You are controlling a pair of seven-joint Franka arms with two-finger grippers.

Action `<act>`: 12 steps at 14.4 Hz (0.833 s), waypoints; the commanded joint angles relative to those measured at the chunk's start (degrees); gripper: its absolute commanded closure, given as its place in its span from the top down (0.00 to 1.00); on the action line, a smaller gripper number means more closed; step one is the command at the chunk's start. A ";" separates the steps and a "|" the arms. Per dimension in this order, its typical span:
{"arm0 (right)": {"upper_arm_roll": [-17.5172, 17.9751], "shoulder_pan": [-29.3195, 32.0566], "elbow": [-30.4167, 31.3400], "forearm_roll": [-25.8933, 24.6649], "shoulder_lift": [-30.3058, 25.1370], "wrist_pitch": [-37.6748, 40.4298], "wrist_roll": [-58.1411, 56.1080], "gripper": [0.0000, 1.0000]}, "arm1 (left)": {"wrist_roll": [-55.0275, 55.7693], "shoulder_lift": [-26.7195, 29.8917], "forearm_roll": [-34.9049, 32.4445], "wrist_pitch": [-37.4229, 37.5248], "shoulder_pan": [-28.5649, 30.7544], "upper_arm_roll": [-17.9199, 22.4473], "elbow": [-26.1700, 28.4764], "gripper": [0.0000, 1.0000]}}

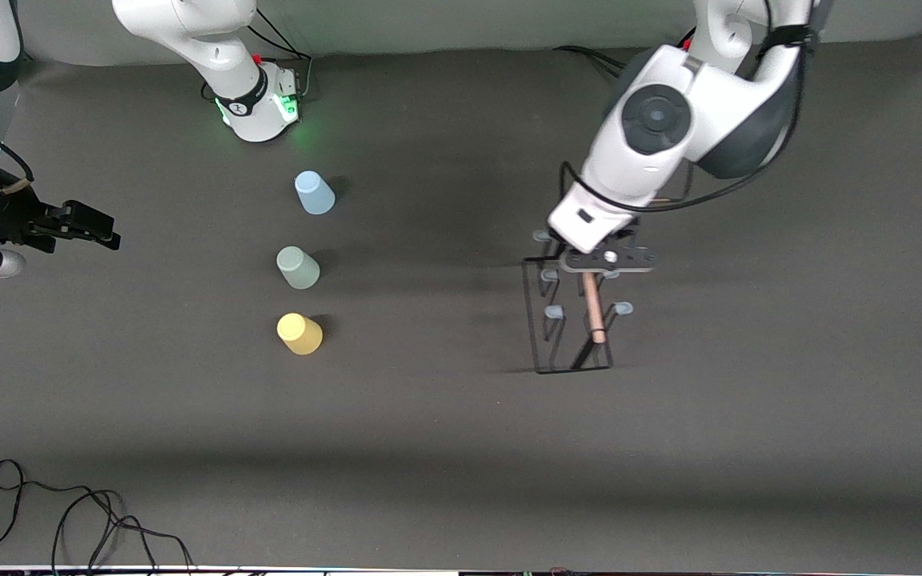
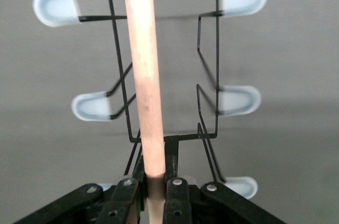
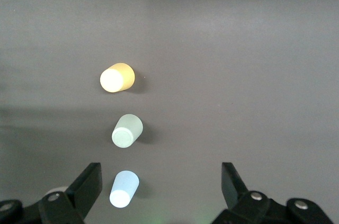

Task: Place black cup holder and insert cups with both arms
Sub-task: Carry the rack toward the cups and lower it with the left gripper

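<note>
The black cup holder (image 1: 555, 311) is upright toward the left arm's end of the table. My left gripper (image 1: 593, 268) is shut on its wooden handle (image 1: 594, 308). The left wrist view shows the fingers (image 2: 179, 195) clamped on the rod (image 2: 144, 75), with pale pegs (image 2: 238, 99) on both sides. I cannot tell whether the holder's base touches the table. Three cups stand upside down in a line toward the right arm's end: blue (image 1: 314, 193), grey-green (image 1: 298, 267), yellow (image 1: 299, 334). My right gripper (image 1: 101, 228) waits high in the air, open and empty (image 3: 161, 167), with the cups (image 3: 127, 131) in its view.
The right arm's green-lit base (image 1: 265, 108) stands farther from the front camera than the blue cup. Loose black cables (image 1: 69, 512) lie near the table's front edge at the right arm's end. Dark bare mat (image 1: 429, 320) lies between the cups and the holder.
</note>
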State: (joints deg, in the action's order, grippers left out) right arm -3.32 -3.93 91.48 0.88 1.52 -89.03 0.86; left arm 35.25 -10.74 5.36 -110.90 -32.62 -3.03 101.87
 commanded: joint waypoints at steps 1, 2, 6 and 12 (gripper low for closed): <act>0.07 0.07 -0.60 0.00 0.06 0.18 -0.51 1.00 | 6.39 -6.99 0.71 0.95 -4.46 -2.06 -8.51 0.00; 0.07 0.07 -0.60 0.00 0.06 0.17 -0.51 1.00 | 7.89 -9.19 0.79 0.95 -5.78 -3.46 -10.01 0.00; 0.07 0.16 -0.60 -0.09 0.06 0.18 -0.51 1.00 | 11.58 -16.40 1.84 -1.06 -7.72 -7.86 -15.11 0.00; 0.07 0.15 -0.51 -0.09 -0.02 0.26 -0.51 1.00 | 17.12 -22.83 2.02 -8.44 -12.12 -8.66 -18.19 0.00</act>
State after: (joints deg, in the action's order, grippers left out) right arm -3.32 -3.94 91.48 0.88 1.52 -89.03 0.86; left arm 49.95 -31.50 6.67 -118.14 -43.04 -12.09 86.60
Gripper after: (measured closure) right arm 0.000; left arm 0.841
